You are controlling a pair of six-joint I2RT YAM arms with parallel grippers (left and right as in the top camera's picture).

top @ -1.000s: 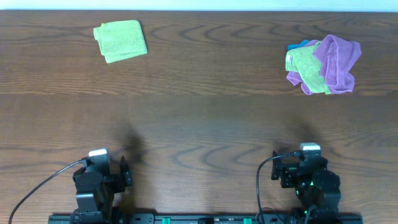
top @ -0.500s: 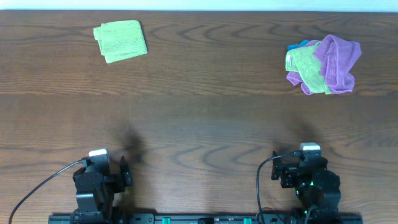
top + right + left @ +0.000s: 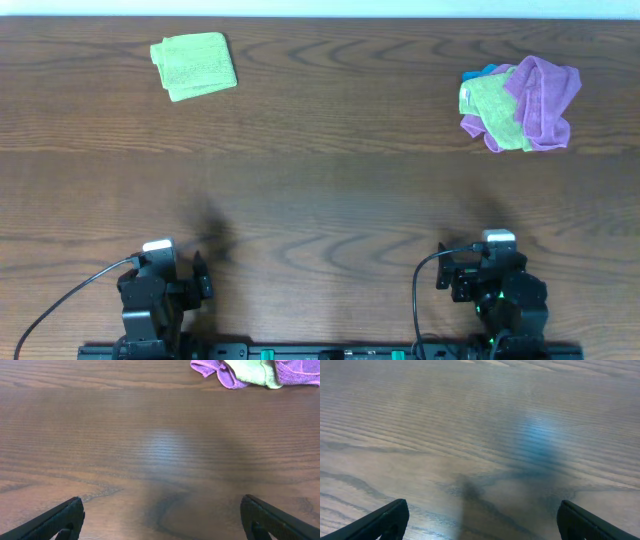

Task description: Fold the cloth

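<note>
You've got left gripper (image 3: pixel 485 524) and right gripper (image 3: pixel 162 519) tucked back low, well apart from the cloth (image 3: pixel 194 66) — both spread wide.

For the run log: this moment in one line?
cloth: far left, not held | left fingers: open, empty | right fingers: open, empty

One lime-green cloth (image 3: pixel 194 66), one purple cloth (image 3: pixel 545 95), one olive-green cloth (image 3: pixel 490 102), and my two tools: left gripper (image 3: pixel 481 521), right gripper (image 3: pixel 161 521).

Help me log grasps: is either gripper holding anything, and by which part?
Nothing: left gripper and right gripper are open, empty; the cloth lies untouched.
</note>
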